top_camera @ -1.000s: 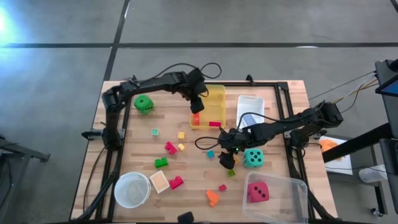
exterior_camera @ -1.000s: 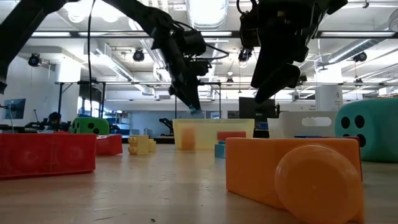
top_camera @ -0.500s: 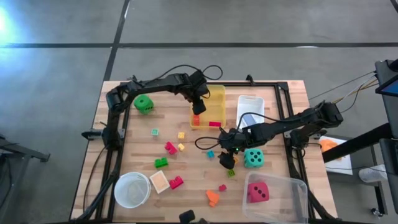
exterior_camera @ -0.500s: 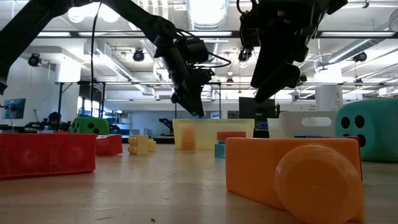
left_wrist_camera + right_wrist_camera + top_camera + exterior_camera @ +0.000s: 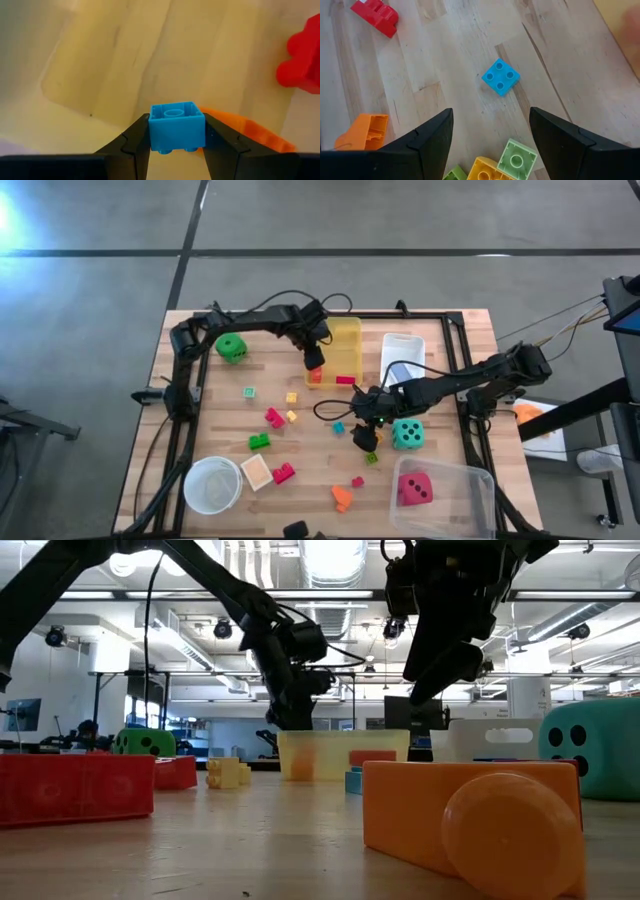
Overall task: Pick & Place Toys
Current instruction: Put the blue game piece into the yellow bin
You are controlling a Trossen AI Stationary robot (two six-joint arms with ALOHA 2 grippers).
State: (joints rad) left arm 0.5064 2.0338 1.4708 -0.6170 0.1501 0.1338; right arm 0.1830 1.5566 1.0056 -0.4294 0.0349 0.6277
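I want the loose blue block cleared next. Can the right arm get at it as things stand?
Probably yes. The right gripper hangs open above the blue block, which lies alone on bare wood; the nearest green block sits apart from it.

We find no readable text, label, brand, number or sign on anything in these views.

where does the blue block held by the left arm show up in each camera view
High: hidden under the left tool at the yellow bin.
Low: not visible.
Left wrist: blue block low centre, between the fingers.
Right wrist: not in it.
Shared landmark: yellow bin.
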